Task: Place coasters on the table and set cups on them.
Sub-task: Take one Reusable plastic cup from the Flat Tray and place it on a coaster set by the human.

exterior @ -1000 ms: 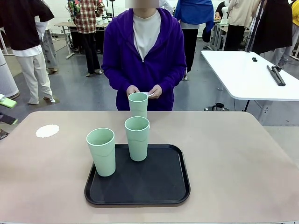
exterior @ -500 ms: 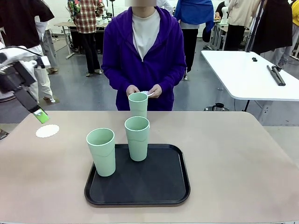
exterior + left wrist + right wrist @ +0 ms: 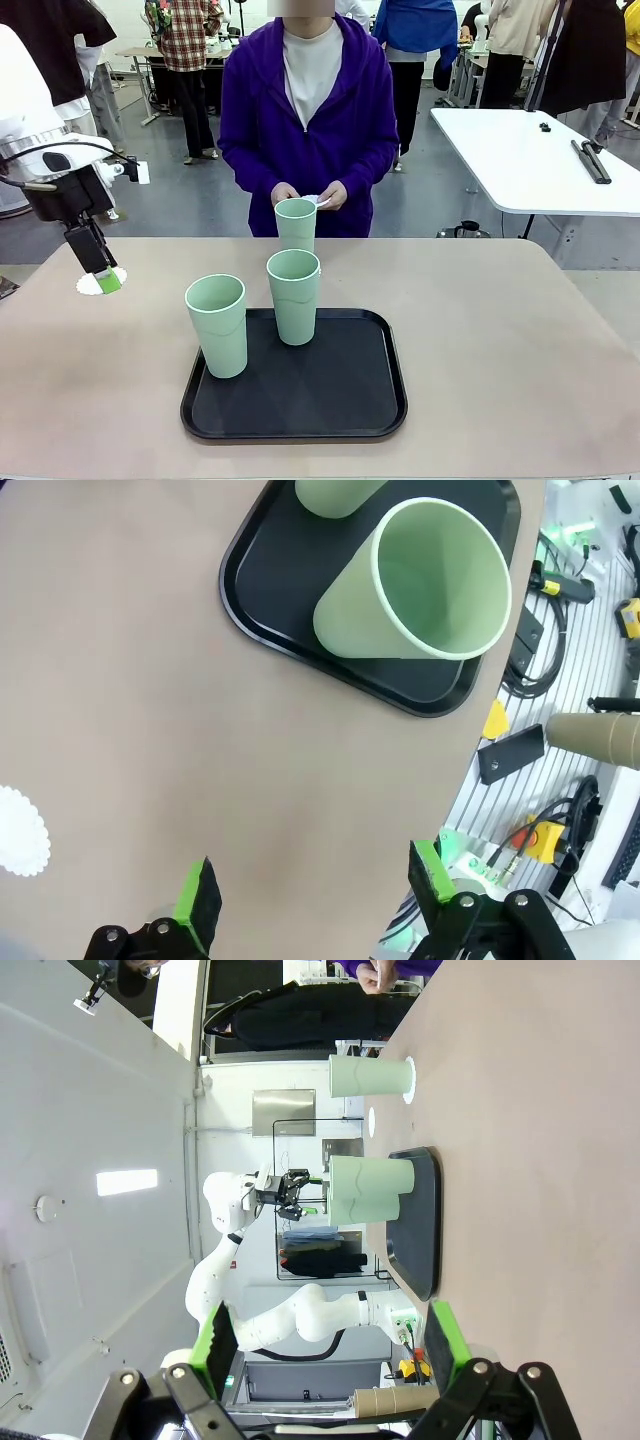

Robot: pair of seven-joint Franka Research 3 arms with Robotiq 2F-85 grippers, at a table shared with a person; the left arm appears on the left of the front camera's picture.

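Left tool [image 3: 103, 275] is hovering open and empty near a coaster [image 3: 85, 285] lying on the desk [image 3: 500, 330]; two cups [image 3: 217, 325] are standing on the tray [image 3: 392, 400], third cup [image 3: 296, 223] sitting behind it; right tool [image 3: 330, 1345] is gaping open

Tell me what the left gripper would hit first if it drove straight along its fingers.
Most likely the bare table. In the wrist view the open left gripper points at its plain surface, with the coaster off to one side beyond a finger. It is well above the surface.
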